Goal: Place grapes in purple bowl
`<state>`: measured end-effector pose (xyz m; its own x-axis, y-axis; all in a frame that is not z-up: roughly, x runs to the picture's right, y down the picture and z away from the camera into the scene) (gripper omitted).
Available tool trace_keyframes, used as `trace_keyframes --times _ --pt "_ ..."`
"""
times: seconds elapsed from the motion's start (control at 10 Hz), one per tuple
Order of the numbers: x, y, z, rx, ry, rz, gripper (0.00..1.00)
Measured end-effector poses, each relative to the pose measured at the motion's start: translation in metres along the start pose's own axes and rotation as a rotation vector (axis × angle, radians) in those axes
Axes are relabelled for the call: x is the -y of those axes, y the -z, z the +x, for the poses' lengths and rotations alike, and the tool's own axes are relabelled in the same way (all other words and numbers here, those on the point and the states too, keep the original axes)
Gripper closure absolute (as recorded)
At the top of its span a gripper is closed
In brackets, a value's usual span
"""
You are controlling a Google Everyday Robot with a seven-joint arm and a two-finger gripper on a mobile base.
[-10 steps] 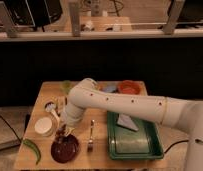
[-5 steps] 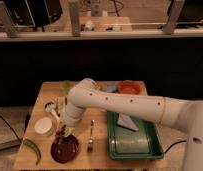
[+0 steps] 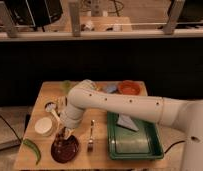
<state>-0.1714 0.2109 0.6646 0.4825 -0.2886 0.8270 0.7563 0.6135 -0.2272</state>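
Tabletop: light wood, matt, grain faint.
Arm: white casing, smooth, looks like hard plastic with a soft sheen.
End effector: pale cream, matt, hanging just over the purple bowl.
Purple bowl: dark maroon, glossy, highlights on the inside.
Tray: green, smooth, plastic look, slight shine.
Orange bowl: smooth, semi-gloss.
White dish: pale, matt.
Green pepper: waxy skin.
Utensil between purple bowl and tray: metal, bright glint.
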Motion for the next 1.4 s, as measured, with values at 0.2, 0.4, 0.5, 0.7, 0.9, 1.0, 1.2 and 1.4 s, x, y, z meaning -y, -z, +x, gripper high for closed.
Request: trace_keyframes --times 0.2,0.4,0.5,0.7,0.9,1.0,1.2,1.4 --pt "-0.005 -0.003 -0.005 0.011 0.004 -0.011 0.97" --pt "-0.01 -0.007 -0.008 0.025 0.007 -0.019 0.97" --pt "-0.012 -0.011 -0.01 0.035 0.013 -0.027 0.97" --pt "-0.013 -0.019 -0.014 0.061 0.046 -0.053 0.97" --pt "-0.016 -0.024 -0.016 0.107 0.084 -0.086 0.88" --pt "-0.019 -0.026 -0.016 0.134 0.109 -0.112 0.8" --pt "-0.022 -0.026 -0.016 0.163 0.14 -0.141 0.57" --pt "-0.023 -0.025 -0.016 0.163 0.148 -0.149 0.38"
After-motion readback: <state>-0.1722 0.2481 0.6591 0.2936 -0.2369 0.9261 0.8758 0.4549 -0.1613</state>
